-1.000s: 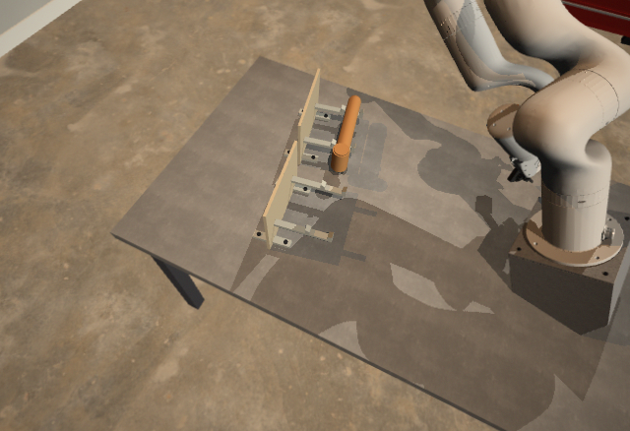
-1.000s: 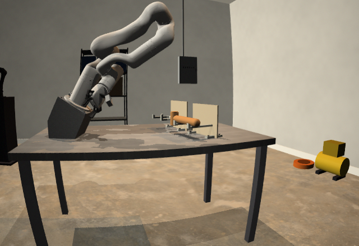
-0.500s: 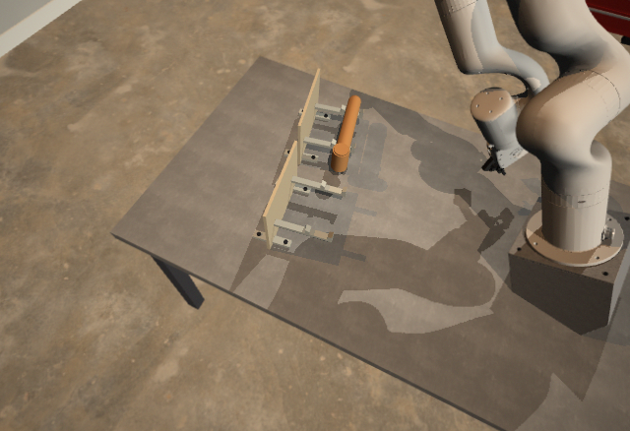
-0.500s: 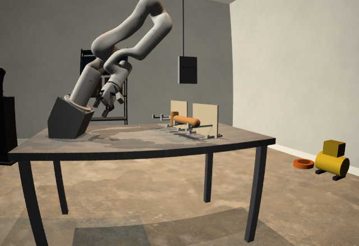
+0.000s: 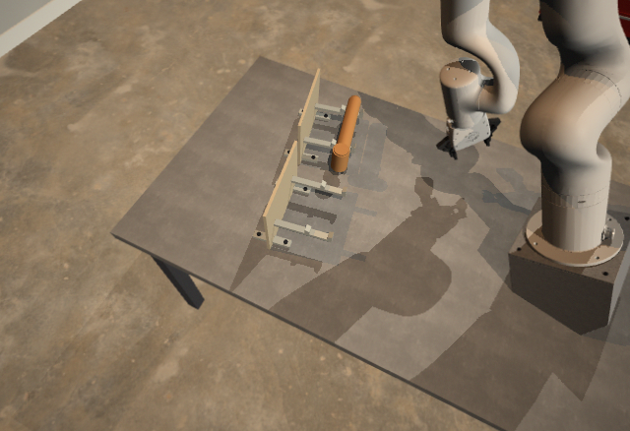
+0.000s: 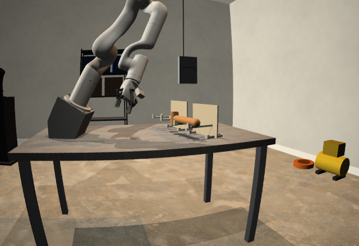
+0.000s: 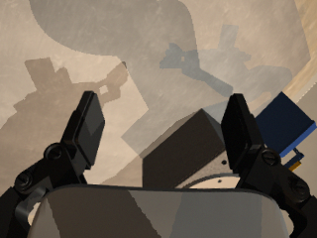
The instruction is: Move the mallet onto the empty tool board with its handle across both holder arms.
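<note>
The orange mallet (image 5: 346, 129) lies across the two arms of the far tool board (image 5: 309, 109), with its head (image 5: 340, 156) at the end toward the other board. The empty tool board (image 5: 279, 196) stands beside it, with its two bare arms (image 5: 315, 185) pointing toward the arm's base. In the exterior view the mallet (image 6: 185, 119) rests on the nearer board (image 6: 205, 118). The empty board (image 6: 178, 108) stands behind it. My gripper (image 5: 468, 144) (image 6: 125, 99) is open and empty. It hangs above the table well to the robot side of the mallet. The wrist view shows my open fingers, with the table and the arm's dark base block beyond them.
The arm's dark base block (image 5: 564, 283) sits at the table's right edge. On the floor to the side are a yellow machine (image 6: 331, 159) and an orange ring (image 6: 303, 163). A shelf (image 6: 108, 92) stands behind the table.
</note>
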Controlling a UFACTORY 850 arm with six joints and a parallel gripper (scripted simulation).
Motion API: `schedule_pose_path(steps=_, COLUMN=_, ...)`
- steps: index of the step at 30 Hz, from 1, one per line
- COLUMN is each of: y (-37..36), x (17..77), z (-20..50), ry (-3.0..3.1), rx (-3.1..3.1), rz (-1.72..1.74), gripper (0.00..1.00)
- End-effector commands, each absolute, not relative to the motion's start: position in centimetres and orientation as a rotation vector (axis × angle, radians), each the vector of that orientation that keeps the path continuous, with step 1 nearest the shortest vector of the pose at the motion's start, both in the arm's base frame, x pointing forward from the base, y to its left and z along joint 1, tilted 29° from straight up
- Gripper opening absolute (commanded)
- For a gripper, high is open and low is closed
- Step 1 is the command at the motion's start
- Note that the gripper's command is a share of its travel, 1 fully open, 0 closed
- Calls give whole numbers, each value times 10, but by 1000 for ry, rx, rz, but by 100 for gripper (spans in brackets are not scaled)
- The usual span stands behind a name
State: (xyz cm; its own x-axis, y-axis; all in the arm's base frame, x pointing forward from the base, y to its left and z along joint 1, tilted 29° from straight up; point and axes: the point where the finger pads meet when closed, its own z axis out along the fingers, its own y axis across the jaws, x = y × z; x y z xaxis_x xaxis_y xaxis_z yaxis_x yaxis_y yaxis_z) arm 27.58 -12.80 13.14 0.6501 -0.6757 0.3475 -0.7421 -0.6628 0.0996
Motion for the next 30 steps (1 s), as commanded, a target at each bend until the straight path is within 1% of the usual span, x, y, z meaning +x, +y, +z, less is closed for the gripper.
schedule_pose_path(steps=1, y=-118, x=297, z=149, ry=-1212, rx=2636, rz=362, gripper=100)
schedule_pose_path(steps=15, y=-79, x=396, z=210, ry=-1457, rx=2700, rz=499, gripper=100)
schedule_pose_path(steps=17, y=-79, x=396, z=210, ry=-1457, rx=2700, rz=499, gripper=100)
schedule_pose_path(steps=19, y=-68, x=423, z=227, ry=-1525, rx=2712, rz=537, gripper=100)
schedule_pose_path(steps=22, y=-63, x=436, z=236, ry=-1559, rx=2717, rz=556, gripper=100)
schedule_pose_path(steps=30, y=-39, x=496, z=274, ry=-1717, rx=2736, rz=647, gripper=100)
